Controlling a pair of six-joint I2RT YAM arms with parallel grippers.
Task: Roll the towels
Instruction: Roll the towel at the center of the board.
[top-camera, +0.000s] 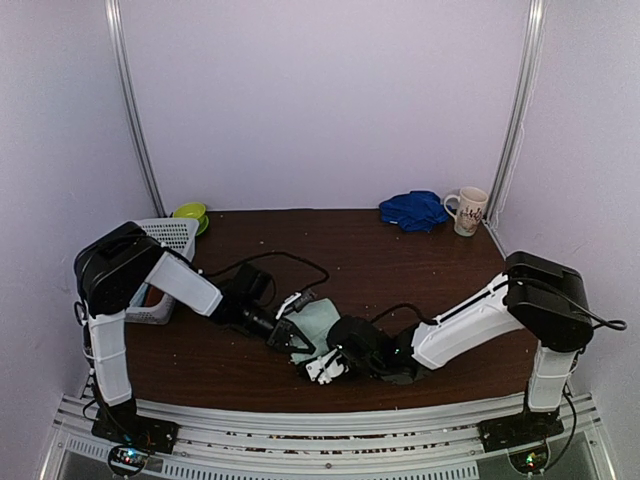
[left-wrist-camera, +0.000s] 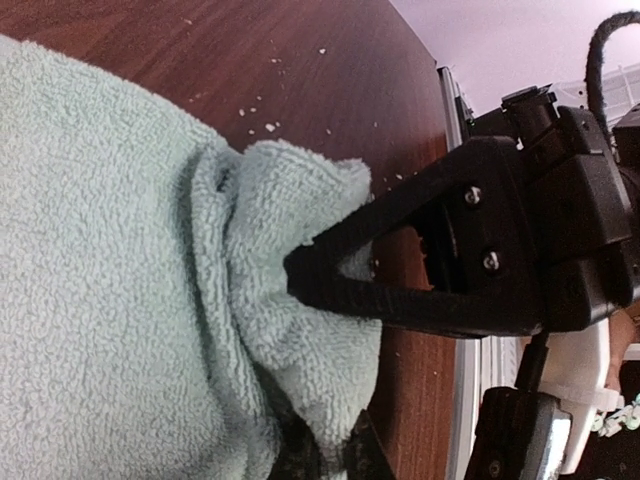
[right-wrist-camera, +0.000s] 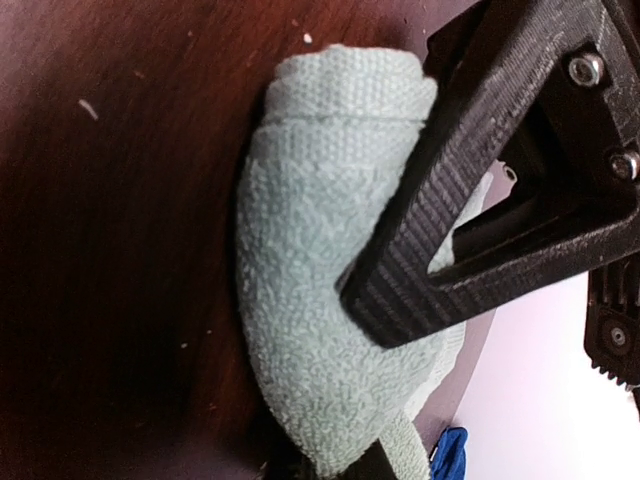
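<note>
Fingers (left-wrist-camera: 400, 303) pinch mint towel (left-wrist-camera: 110, 280) edge.

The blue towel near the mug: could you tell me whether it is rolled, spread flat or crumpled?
Crumpled: the blue towel lies in a loose, lumpy heap beside the mug, with no roll or flat edge showing.

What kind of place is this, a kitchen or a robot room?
Probably a robot test booth, not a kitchen. Plain white walls box in a wooden table, a left arm and right arm are bolted to a metal rail, and a mint-green towel and mug look like practice props.
</note>
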